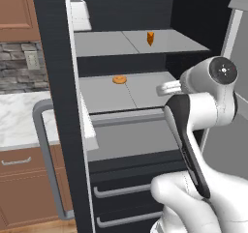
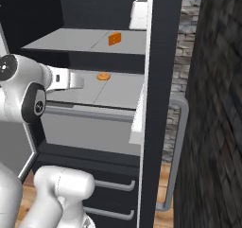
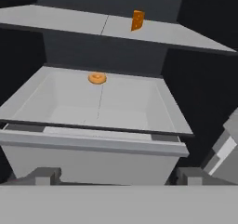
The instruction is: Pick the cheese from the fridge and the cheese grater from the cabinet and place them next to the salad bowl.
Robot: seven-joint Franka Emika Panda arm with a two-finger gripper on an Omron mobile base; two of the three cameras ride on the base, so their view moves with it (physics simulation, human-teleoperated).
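Observation:
The fridge (image 1: 54, 58) stands open in front of me. On its upper grey shelf sits the cheese (image 1: 150, 38) (image 2: 114, 38) (image 3: 137, 20), a small orange wedge, upright near the shelf's middle. My gripper (image 3: 120, 176) is open and holds nothing. It faces into the fridge at the height of the lower shelf, well short of the cheese and below it. A reddish-brown wall cabinet (image 1: 17, 9) shows at the upper left, its door shut. The cheese grater and the salad bowl are out of view.
A flat orange disc (image 1: 119, 80) (image 2: 103, 75) (image 3: 97, 78) lies at the back of the lower shelf. The fridge door with its curved grey handle (image 1: 46, 145) (image 2: 178, 142) stands beside the opening. Brown drawers (image 1: 19, 179) under a marble counter (image 1: 17, 121) are left.

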